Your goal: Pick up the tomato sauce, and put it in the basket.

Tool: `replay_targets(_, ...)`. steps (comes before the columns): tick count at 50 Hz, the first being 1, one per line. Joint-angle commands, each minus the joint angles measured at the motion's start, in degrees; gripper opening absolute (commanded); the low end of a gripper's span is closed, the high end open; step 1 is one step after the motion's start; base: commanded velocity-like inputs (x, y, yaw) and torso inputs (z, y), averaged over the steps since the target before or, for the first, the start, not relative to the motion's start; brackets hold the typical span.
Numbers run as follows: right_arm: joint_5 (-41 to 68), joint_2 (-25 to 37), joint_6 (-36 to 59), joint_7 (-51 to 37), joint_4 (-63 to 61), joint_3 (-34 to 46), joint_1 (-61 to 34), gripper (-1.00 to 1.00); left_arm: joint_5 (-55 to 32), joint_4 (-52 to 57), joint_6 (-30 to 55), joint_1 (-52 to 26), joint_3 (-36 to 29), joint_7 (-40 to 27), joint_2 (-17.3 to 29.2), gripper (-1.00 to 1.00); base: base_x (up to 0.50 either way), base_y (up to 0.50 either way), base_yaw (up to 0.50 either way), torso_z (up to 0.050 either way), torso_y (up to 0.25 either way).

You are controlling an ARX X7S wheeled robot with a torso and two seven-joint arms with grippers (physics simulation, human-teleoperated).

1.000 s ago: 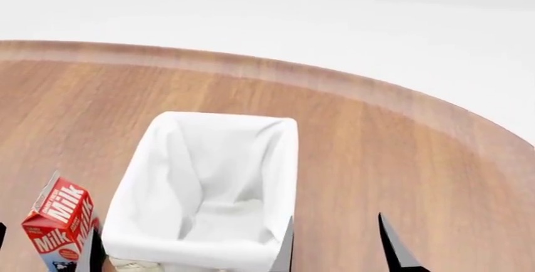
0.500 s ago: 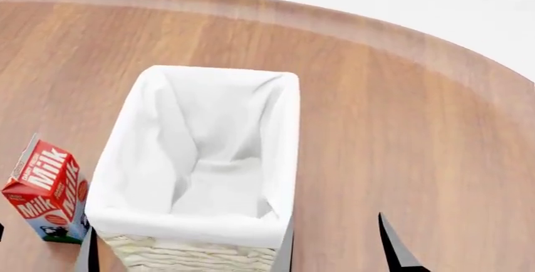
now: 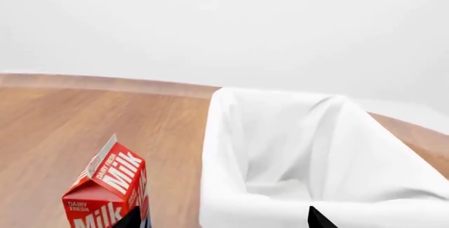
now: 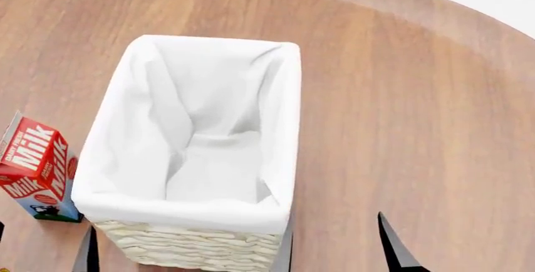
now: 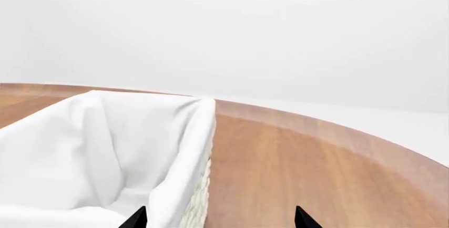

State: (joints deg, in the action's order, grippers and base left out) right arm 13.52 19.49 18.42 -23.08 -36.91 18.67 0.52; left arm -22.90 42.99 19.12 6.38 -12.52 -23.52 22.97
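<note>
Basket point(image 4: 197, 159) sits empty mid-table point(image 4: 418, 96), milk carton point(image 4: 37, 168) to its left. Tomato sauce not visible — both claws point(image 4: 334, 247) spread, holding nothing.

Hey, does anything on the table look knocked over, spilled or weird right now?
Nothing stands out. The basket sits upright with its white lining empty, and the milk carton stands upright beside it. No spills show.

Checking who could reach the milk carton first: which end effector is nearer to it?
Left. The left end effector, its fingertips at the head view's lower left, sits just beside the milk carton. The right end effector is past the basket, on its far side from the carton.
</note>
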Motion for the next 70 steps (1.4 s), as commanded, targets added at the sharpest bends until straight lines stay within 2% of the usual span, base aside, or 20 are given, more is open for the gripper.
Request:
replay_targets(1, -1.59, -0.88, -0.13, 1.36, -0.61, -0.97, 0.05, 1.0, -3.14, 3.67, 2.22, -1.42, 3.01, 1.49, 0.48, 1.0, 0.0, 0.0, 0.0, 0.0, 0.0)
replay_targets(11, -1.74, -0.87, -0.03, 1.16, -0.28, -0.43, -0.14, 1.0, -4.75, 8.74, 6.23, -0.12, 5.86, 1.41, 6.48, 1.0, 0.0, 0.0, 0.0, 0.0, 0.0)
replay_targets(12, -1.72, -0.83, 0.0, 1.16, -0.36, -0.4, -0.13, 1.0, -2.72, 8.71, 5.45, 0.37, 5.41, 1.5, 7.06, 1.0, 0.0, 0.0, 0.0, 0.0, 0.0)
replay_targets(19, -1.51, -0.7, -0.18, 1.11, -0.29, -0.39, -0.16, 1.0, -2.77, 8.26, 2.06, 4.74, 7.51, 4.27, 10.03, 1.0, 0.0, 0.0, 0.0, 0.0, 0.0)
replay_targets(20, -1.44, -0.7, -0.08, 1.08, -0.33, -0.39, -0.19, 1.0, -5.63, 7.14, 1.86, 5.33, 8.33, 5.9, 10.6, 1.0, 0.0, 0.0, 0.0, 0.0, 0.0)
replay_targets(22, -1.37, -0.66, 0.06, 1.0, -0.46, -0.4, -0.21, 1.0, -3.57, 6.64, 0.58, 6.31, 8.18, 6.66, 11.47, 1.0, 0.0, 0.0, 0.0, 0.0, 0.0)
replay_targets(23, -1.39, -0.61, -0.08, 1.03, -0.36, -0.42, -0.21, 1.0, -6.01, 6.12, 0.81, 6.69, 9.32, 7.54, 12.15, 1.0, 0.0, 0.0, 0.0, 0.0, 0.0)
replay_targets(39, -0.98, -0.44, -0.07, 0.91, 0.0, -0.23, -0.47, 1.0, 0.46, 4.68, 2.39, 9.62, 11.96, 9.08, 20.51, 1.0, 0.0, 0.0, 0.0, 0.0, 0.0)
replay_targets(55, -0.53, -0.18, -0.65, 1.2, 0.62, 0.19, -0.64, 1.0, 6.64, 1.6, 6.69, 9.05, 6.79, 10.71, 25.14, 1.0, 0.0, 0.0, 0.0, 0.0, 0.0)
replay_targets(70, -0.54, -0.05, -0.74, 0.98, 0.74, 0.65, -0.85, 1.0, 4.48, -2.11, 10.02, 8.63, 5.76, 12.52, 25.63, 1.0, 0.0, 0.0, 0.0, 0.0, 0.0)
